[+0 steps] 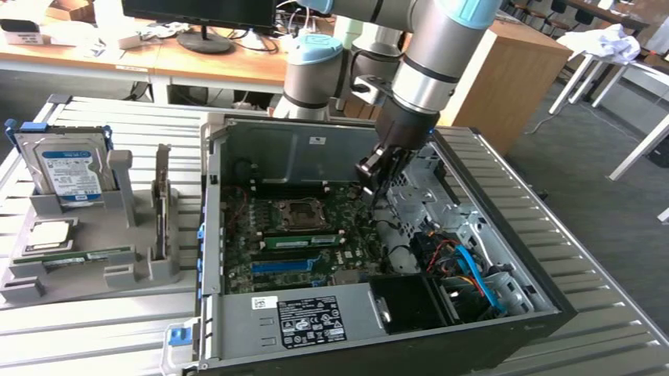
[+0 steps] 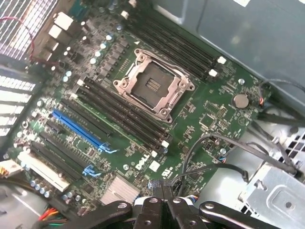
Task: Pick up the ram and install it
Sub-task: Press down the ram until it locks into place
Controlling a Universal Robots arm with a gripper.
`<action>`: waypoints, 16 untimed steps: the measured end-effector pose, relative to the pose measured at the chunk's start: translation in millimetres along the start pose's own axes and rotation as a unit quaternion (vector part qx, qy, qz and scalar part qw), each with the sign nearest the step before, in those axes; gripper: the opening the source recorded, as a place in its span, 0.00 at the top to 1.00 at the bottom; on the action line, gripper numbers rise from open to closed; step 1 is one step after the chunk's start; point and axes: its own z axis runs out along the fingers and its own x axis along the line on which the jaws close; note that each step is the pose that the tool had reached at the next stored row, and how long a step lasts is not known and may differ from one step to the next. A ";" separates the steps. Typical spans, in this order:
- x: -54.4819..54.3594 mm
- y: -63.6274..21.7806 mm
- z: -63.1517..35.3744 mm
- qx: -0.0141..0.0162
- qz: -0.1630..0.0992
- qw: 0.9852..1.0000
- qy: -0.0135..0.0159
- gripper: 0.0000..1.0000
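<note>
Your ram point(image 1: 89, 254), a thin green stick, appears to lie flat in the grey moulded holder point(image 1: 63, 282) at the exterior view's left, outside the computer case point(image 1: 522, 258) and well apart from the gripper point(image 1: 374, 188). The pincer is closed on nothing and hangs low over the motherboard point(image 2: 209, 119). The risk you face is those dark metal tips snagging the loose black cables point(image 2: 214, 143) or scraping the board's small components near the bare socket point(image 2: 153, 82).
</note>
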 end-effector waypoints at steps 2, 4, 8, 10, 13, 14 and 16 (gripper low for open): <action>0.0 0.0 0.2 0.000 0.011 1.000 0.001 0.90; 0.0 0.0 0.4 0.000 0.020 1.000 0.001 0.90; -0.1 0.0 1.1 0.000 0.039 0.999 0.002 0.90; -0.1 0.0 1.4 0.000 0.050 0.999 0.002 0.90; -0.2 0.0 1.9 -0.001 0.069 0.998 0.003 0.90; -0.2 0.0 2.1 -0.001 0.077 0.997 0.003 0.90; -0.3 0.0 2.5 -0.002 0.092 0.996 0.003 0.90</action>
